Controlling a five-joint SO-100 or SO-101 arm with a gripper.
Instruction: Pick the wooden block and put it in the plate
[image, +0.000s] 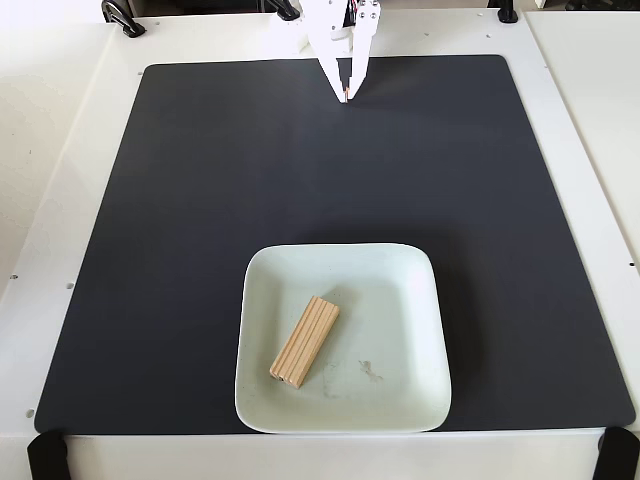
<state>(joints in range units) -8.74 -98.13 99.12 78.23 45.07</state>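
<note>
In the fixed view the wooden block (305, 340), a light-tan bar with lengthwise grain, lies diagonally inside the plate (420, 300), left of the plate's middle. The plate is pale mint-white and square with rounded corners, and it sits near the front edge of the black mat. My white gripper (346, 97) hangs at the far top of the mat, well away from the plate. Its fingertips meet in a point and hold nothing.
A large black mat (180, 200) covers most of the white table (60, 150). Black clamps (122, 18) sit at the table's far edge, and black straps (45, 455) at the front corners. A faint brownish smudge (368, 370) marks the plate's floor.
</note>
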